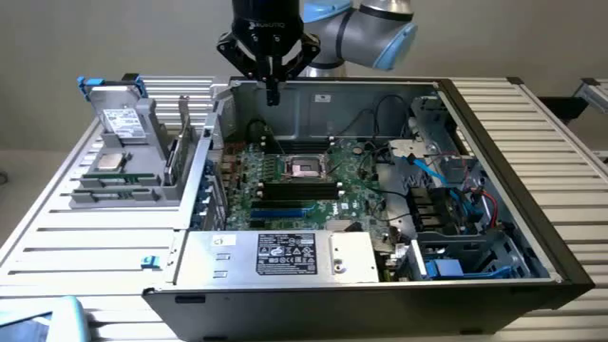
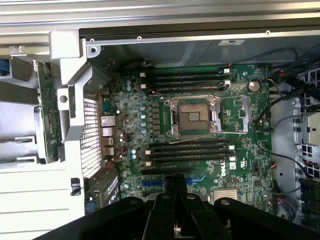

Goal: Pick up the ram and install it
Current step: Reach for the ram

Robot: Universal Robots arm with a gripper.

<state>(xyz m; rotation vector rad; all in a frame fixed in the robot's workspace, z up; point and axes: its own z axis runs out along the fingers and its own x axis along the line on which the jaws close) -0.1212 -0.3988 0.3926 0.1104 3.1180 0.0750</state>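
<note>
Gripper (image 1: 273,94) hangs with fingers pressed together (nothing between them) at twelve o'clock of the motherboard (image 1: 366,182) in the exterior view. Ram (image 1: 174,162) stands on edge in the grey holder (image 1: 124,194) at nine o'clock, outside the case (image 1: 352,107).

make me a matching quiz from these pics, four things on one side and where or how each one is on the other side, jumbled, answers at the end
Things
1. gripper
2. ram
3. processor socket
4. hard drive

Descriptions
A. in the middle of the motherboard, between black slots
B. grey, with blue tabs at its top end
C. jaws shut, holding nothing, above the back wall of the case
D. green stick in the grey holder, outside the case

Pairs: 1-C, 2-D, 3-A, 4-B
</note>
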